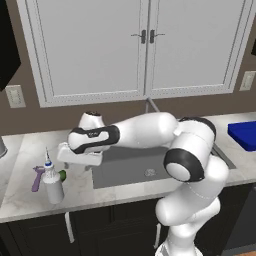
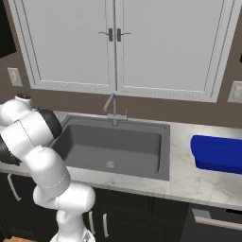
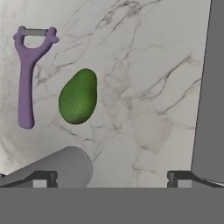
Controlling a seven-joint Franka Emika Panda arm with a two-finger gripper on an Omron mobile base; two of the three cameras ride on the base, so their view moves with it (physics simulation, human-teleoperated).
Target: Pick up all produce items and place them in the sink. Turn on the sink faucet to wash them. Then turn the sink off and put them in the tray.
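Hanging over the marble counter just left of the sink, the gripper points straight down with its jaws spread wide and nothing between them. In the hand view the two dark fingertips sit far apart at the bottom edge. The green fruit — pear-shaped and leaning slightly — lies on the stone ahead of the fingertips and off toward the left one, clear of both. Just beyond it on that same side lies the purple peeler, close to the fruit but not touching. A pale rounded body, the white spray bottle, crowds in beside the left fingertip. The dark edge of the sink runs down the opposite side, next to the right fingertip.

From the left base view the fruit peeks out between the bottle and the hand, below and to the side of the gripper. The faucet stands at the back rim of the basin, and the blue tray rests on the counter well away past the far side of the sink.
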